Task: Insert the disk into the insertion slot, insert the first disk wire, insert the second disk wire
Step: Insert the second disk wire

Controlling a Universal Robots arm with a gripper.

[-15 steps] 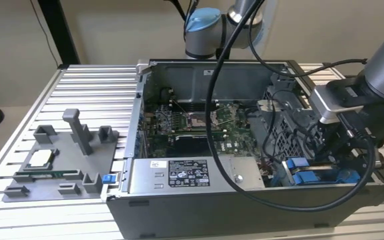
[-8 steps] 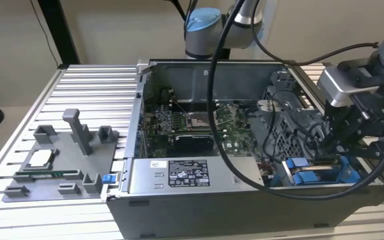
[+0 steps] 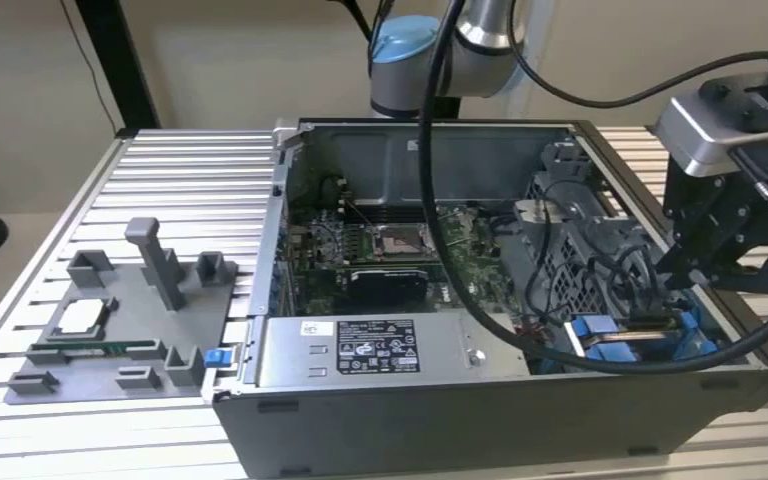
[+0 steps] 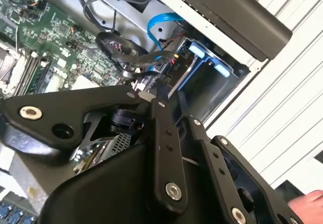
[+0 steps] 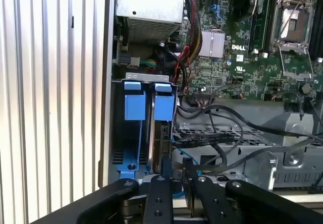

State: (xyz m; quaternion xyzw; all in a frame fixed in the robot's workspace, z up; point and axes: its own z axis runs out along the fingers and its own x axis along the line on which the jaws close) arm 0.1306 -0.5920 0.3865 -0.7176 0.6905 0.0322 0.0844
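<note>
Where the open computer case [image 3: 398,400] meets the exterior view's right, the black gripper [image 3: 720,272] hangs just above the insertion slot [image 3: 644,340], a grey metal bay with bright blue plastic rails. Case sits on a ribbed aluminium table [image 3: 184,170]. A grey plastic fixture tray [image 3: 117,330] with upright posts lies well apart, at the exterior view's left. A grey labelled power-supply box [image 3: 357,350] fills the near case edge.

First wrist view: two blue tabs [image 5: 149,100] stand side by side at the slot's [image 5: 136,133] end; the disk [image 5: 160,146] stands on edge between the blue rails, a thin dark slab already seated in the bay. Black fingers [image 5: 160,204], flat bars with round rivets, are spread open beside the disk's end; they clamp nothing. Black wires [image 5: 227,133] loop over perforated grey metal beside the green motherboard [image 5: 242,32].

Second wrist view: a blue cable [image 4: 161,22] curving above the bay, glossy black linkage [image 4: 166,148] in front.
</note>
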